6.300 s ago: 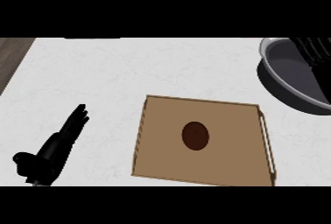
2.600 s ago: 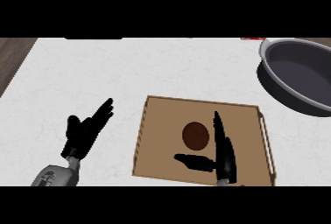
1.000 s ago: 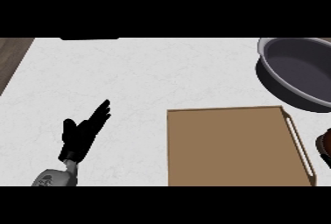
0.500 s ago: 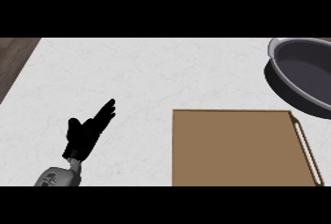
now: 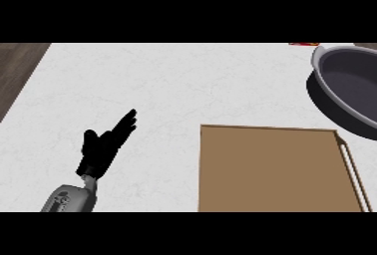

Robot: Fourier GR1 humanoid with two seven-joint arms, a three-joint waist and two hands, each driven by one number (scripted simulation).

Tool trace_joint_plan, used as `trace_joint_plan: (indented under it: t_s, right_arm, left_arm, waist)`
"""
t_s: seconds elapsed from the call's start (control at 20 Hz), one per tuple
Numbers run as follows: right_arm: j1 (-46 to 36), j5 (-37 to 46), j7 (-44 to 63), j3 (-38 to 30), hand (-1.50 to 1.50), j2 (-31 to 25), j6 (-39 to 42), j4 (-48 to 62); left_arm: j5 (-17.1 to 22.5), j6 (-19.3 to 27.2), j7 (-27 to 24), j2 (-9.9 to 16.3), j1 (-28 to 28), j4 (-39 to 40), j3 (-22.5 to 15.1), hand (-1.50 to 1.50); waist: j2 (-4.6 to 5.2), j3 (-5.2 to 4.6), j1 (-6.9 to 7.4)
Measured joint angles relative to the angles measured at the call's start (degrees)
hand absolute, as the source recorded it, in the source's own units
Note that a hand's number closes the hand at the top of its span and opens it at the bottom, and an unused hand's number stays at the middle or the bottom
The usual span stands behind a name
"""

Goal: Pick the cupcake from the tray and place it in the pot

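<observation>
Brown tray [image 5: 273,169] sits bare at the counter's [image 5: 169,84] lower right; grey pot [image 5: 346,89] at the right edge — my left hand [image 5: 103,149] rests lower left, fingers straight. Cupcake and right hand are out of sight.

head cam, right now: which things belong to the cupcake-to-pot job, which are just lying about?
Job:
- tray, nothing showing on it
- pot, top right, partly cut off
- cupcake and right hand: not in view

Not part of it:
- left hand, open, resting over the counter
- red scrap at the far edge
</observation>
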Motion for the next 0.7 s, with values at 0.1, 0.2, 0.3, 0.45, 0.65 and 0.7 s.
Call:
trace_joint_plan:
  t_s: [0.1,0.2,0.3,0.45,0.65,0.7]
  right_arm:
    - [-2.97,1.95,0.0,0.83,1.5,-0.04,-0.5,1.21]
    - [-6.09,3.88,0.67,1.85,1.5,-0.84,-0.48,2.19]
    - [-9.34,6.35,1.27,3.4,1.5,-0.78,-0.58,2.66]
    - [-13.63,10.45,1.94,5.94,1.5,0.53,-1.68,3.86]
    - [-19.99,15.96,3.75,9.34,1.5,3.19,-3.5,5.22]
    - [-21.61,17.31,4.32,10.14,1.5,3.9,-4.04,5.67]
  left_arm:
    - [-0.23,-0.15,0.0,-0.05,-0.49,0.44,-0.03,0.0]
    - [-0.35,-0.24,0.08,-0.1,-0.79,0.61,-0.03,0.0]
    - [-0.8,-0.15,-0.13,-0.19,-0.52,0.79,-0.21,0.0]
    - [-0.73,-0.38,0.27,-0.2,-0.31,0.44,-0.13,0.0]
    - [-1.0,-0.36,0.05,-0.28,0.5,-0.09,-0.13,0.0]
    - [-1.23,-0.22,0.09,-0.52,0.78,-0.49,-0.46,0.0]
  waist:
    - [0.01,-0.06,0.19]
    - [0.08,-0.11,0.63]
    - [0.01,-0.19,0.64]
    - [-0.03,-0.26,0.73]
    - [-0.04,-0.33,0.92]
    - [-0.01,-0.32,1.06]
